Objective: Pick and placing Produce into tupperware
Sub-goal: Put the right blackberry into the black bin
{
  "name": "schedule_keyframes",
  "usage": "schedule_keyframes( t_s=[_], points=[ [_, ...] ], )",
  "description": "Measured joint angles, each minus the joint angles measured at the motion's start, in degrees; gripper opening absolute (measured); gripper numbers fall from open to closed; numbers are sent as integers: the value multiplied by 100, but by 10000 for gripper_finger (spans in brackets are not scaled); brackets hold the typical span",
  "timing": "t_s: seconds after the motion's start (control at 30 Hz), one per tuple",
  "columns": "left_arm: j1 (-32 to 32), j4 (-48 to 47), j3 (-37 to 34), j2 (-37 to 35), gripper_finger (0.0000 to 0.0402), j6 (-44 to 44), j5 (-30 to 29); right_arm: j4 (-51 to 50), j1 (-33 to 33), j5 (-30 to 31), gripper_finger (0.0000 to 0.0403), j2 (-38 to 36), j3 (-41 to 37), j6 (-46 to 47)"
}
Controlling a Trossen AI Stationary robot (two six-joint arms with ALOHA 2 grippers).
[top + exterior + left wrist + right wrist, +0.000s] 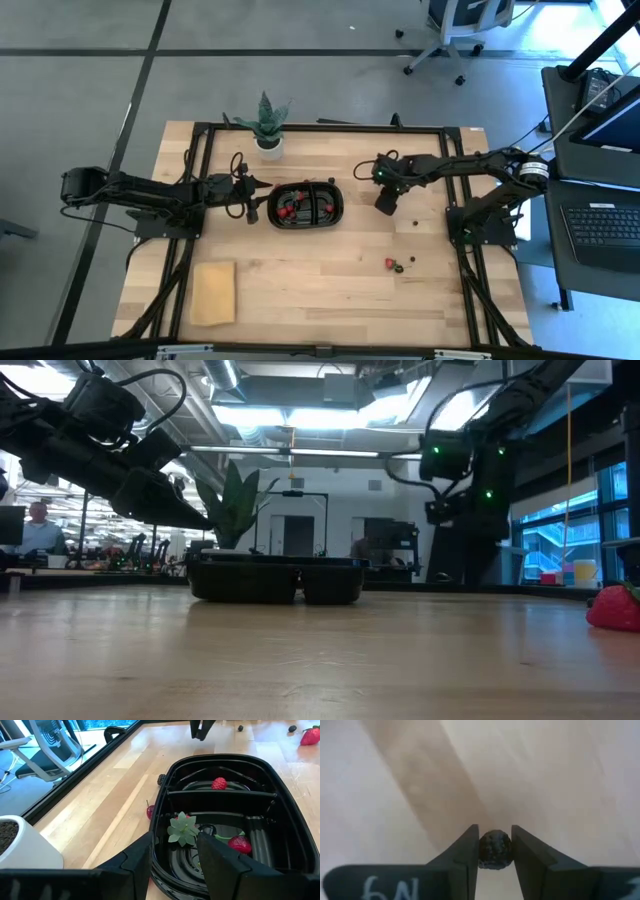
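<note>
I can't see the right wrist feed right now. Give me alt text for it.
The right end effector has its two dark fingers pressed against either side of a small dark, bumpy berry. Behind it is only pale wooden table, crossed by a diagonal shadow.

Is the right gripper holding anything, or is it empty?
Holding: the right gripper is shut on a dark berry, both fingers pressing its sides.

White marking, apparently "6N" upside down, on right gripper (495, 851) body.
</note>
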Motion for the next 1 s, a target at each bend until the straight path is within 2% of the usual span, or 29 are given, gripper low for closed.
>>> schedule_keyframes(
  t_s=[0.23,0.53,0.7,1.0],
  points=[
    [0,0,0,0,147,0,0,161,394,-166,99,0,749,-141],
    [0,0,0,0,147,0,0,1341,1186,-350,98,183,1515,-448],
    [2,0,0,0,147,0,0,1425,1412,-347,98,631,2025,-617],
    [0,0,0,1,147,-2,0,1187,1420,-331,102,1825,2763,-958]
  ],
)
